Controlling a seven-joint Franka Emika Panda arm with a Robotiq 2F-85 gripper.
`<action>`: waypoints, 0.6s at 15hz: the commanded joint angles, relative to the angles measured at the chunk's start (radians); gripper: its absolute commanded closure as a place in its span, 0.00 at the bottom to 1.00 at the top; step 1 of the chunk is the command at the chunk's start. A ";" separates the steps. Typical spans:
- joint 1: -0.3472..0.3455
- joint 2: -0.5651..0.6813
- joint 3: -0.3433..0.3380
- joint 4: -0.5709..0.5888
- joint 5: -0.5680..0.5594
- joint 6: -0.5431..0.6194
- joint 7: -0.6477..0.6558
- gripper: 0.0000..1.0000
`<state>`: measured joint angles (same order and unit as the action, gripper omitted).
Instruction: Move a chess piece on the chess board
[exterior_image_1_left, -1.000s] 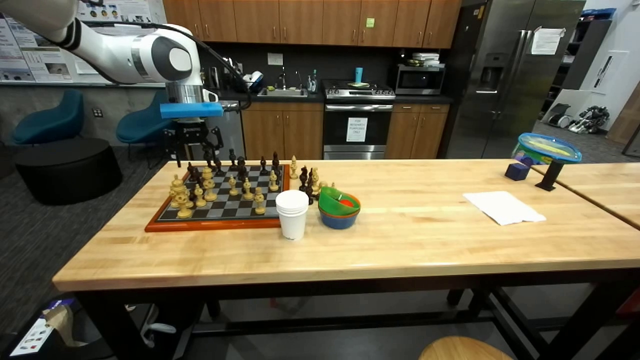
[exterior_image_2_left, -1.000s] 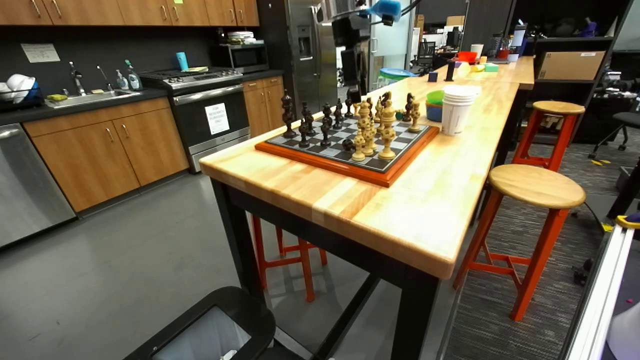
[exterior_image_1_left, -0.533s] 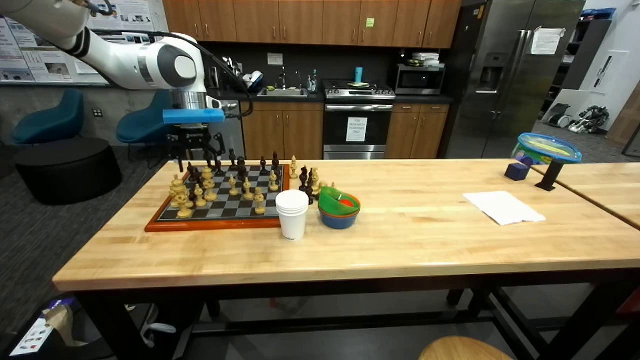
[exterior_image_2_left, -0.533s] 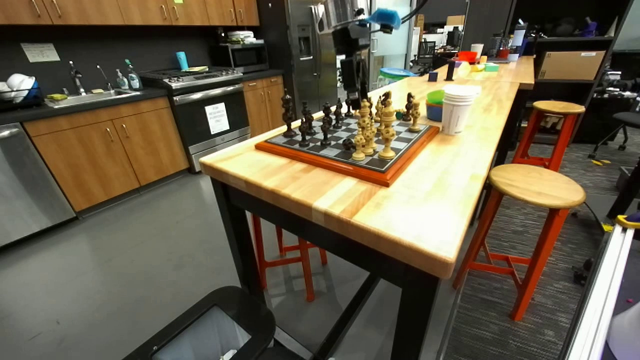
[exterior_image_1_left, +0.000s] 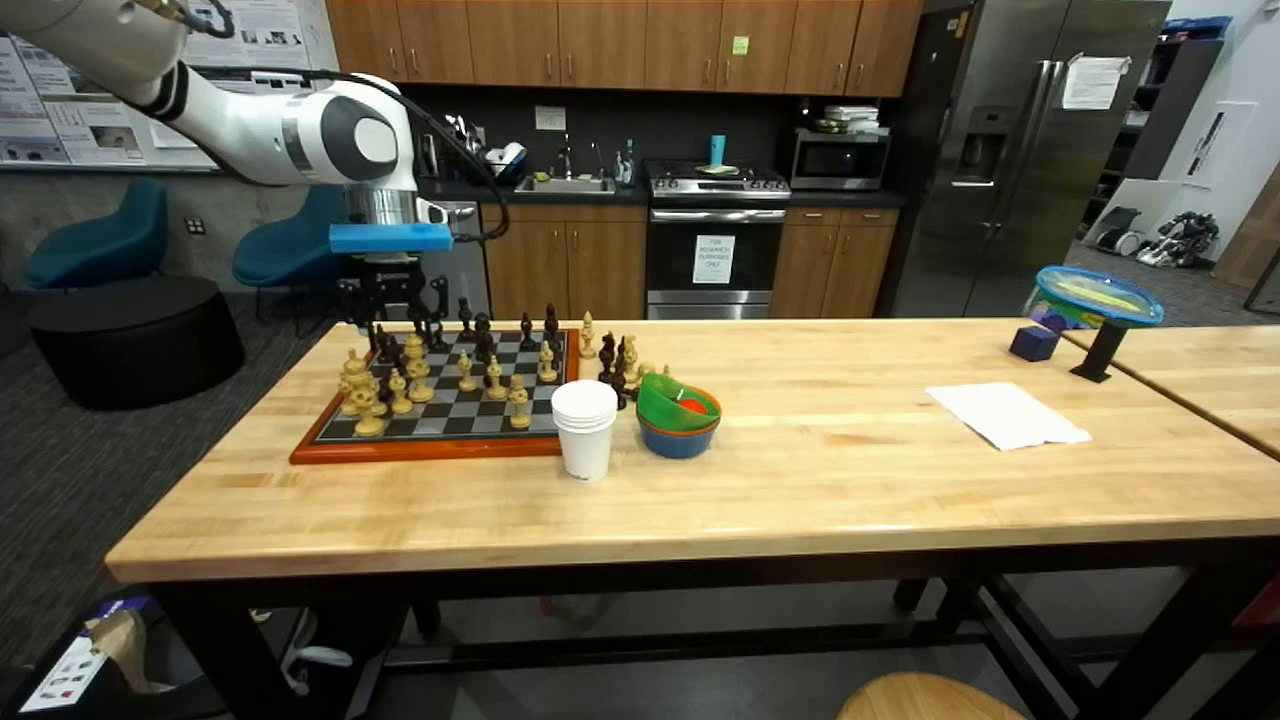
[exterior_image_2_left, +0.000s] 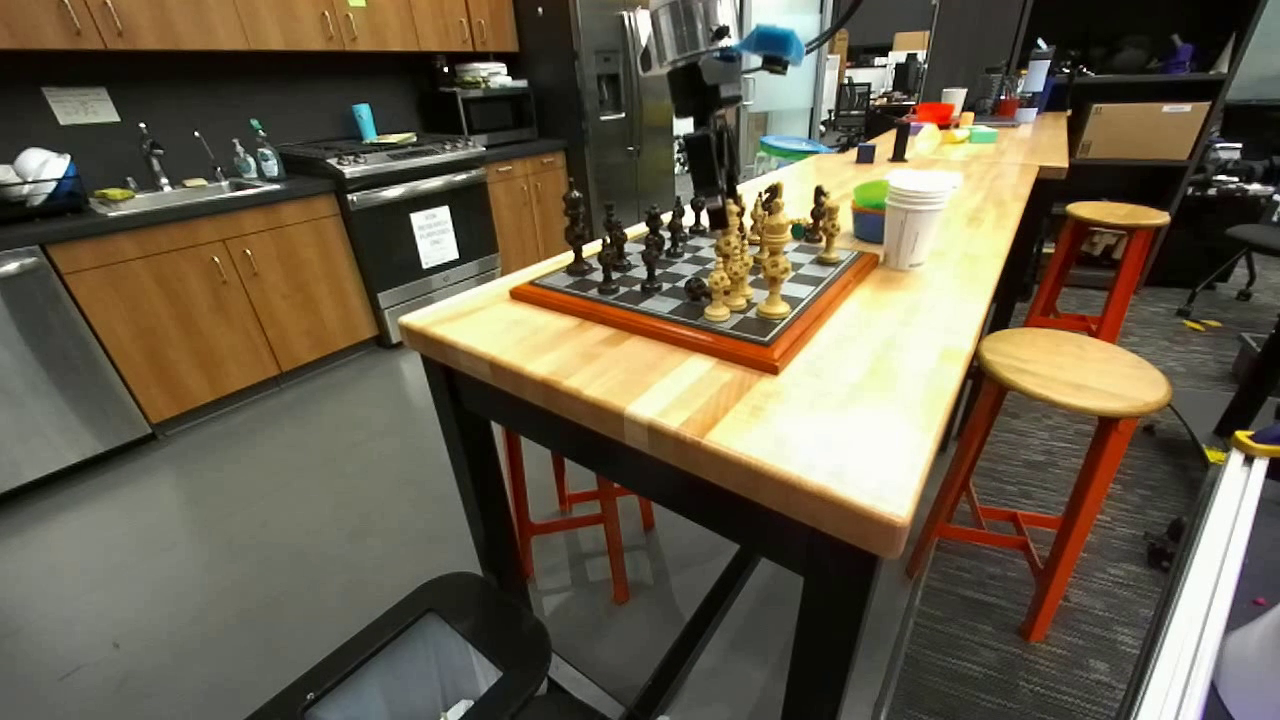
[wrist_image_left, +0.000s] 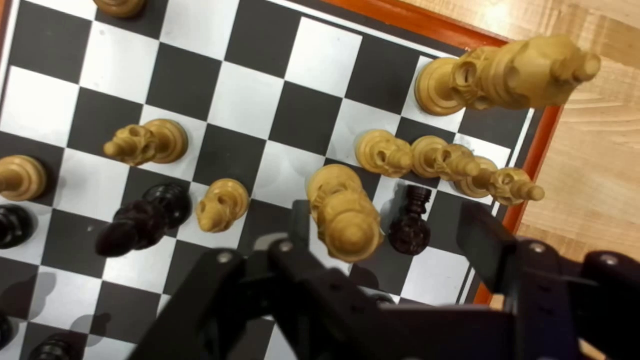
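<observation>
The chess board (exterior_image_1_left: 430, 449) lies on the table with light and dark pieces on it. It shows in the other views too (exterior_image_2_left: 650, 330) (wrist_image_left: 425, 24). My gripper (wrist_image_left: 390, 230) is open above it, fingers pointing down. In the wrist view a tall light piece (wrist_image_left: 345, 215) stands beside the left finger, and a dark piece (wrist_image_left: 411, 222) lies on its side between the fingers. That fallen piece also shows in an exterior view (exterior_image_2_left: 697, 290). The gripper holds nothing. In both exterior views the gripper (exterior_image_1_left: 405, 315) (exterior_image_2_left: 718, 205) hangs over the board, its tips close to the piece tops.
Several light pawns (wrist_image_left: 384, 152) and a tall light piece (wrist_image_left: 505, 75) stand close by the jaws. A white cup stack (exterior_image_1_left: 584, 430) and blue and green bowls (exterior_image_1_left: 678, 418) stand beside the board. More pieces (exterior_image_1_left: 625, 365) stand off the board near the bowls.
My gripper has moved down toward the board and slightly to the right in the exterior view of the table front, more slowly lately. The pieces have not visibly moved.
</observation>
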<state>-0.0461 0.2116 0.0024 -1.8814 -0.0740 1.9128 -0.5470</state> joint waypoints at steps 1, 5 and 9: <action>0.000 0.003 0.003 0.014 -0.020 -0.020 0.017 0.55; 0.000 0.005 0.003 0.015 -0.023 -0.020 0.022 0.87; 0.004 0.005 0.005 0.023 -0.029 -0.024 0.025 0.92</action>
<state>-0.0458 0.2149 0.0028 -1.8808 -0.0746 1.9127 -0.5424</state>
